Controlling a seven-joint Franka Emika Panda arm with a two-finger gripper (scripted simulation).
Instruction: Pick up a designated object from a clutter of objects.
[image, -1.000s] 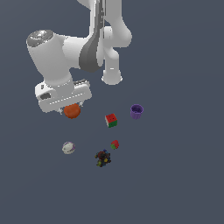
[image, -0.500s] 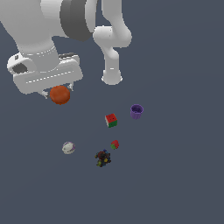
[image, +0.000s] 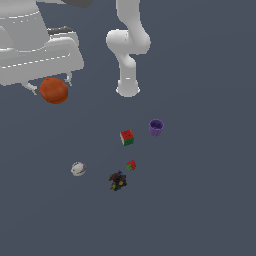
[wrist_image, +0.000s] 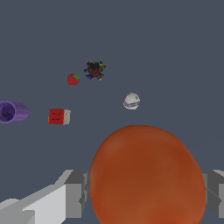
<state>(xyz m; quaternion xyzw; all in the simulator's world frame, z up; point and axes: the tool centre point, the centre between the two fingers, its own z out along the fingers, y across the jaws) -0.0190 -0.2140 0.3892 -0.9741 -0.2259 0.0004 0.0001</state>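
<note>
— Plain dark grey-blue tabletop (image: 210, 210) everywhere, no wall or edge in sight. What are the jaws doing?

— Clamped on the orange ball (image: 54, 90). In the wrist view the gripper (wrist_image: 146, 192) has a finger pressed to each side of the ball, which fills the near part of that picture. The exterior view shows the ball hanging under the white hand, well above the surface at that view's upper left — the fingers there are visible on either side of the ball.

— And the rest of the clutter?

— All resting on the tabletop, well apart from the ball. Red-green cube (image: 127, 137) with the purple cup (image: 156, 127) just beside it; the wrist view makes the cup look tipped on its side, but the exterior view shows it standing upright. Further on, the small strawberry-like piece (image: 131, 165) next to the dark multicoloured lump (image: 117, 181), and the whitish ball (image: 78, 169) off alone.

— Room to move?

— Open surface all round; only the arm's base (image: 128, 89) stands nearby.
</note>
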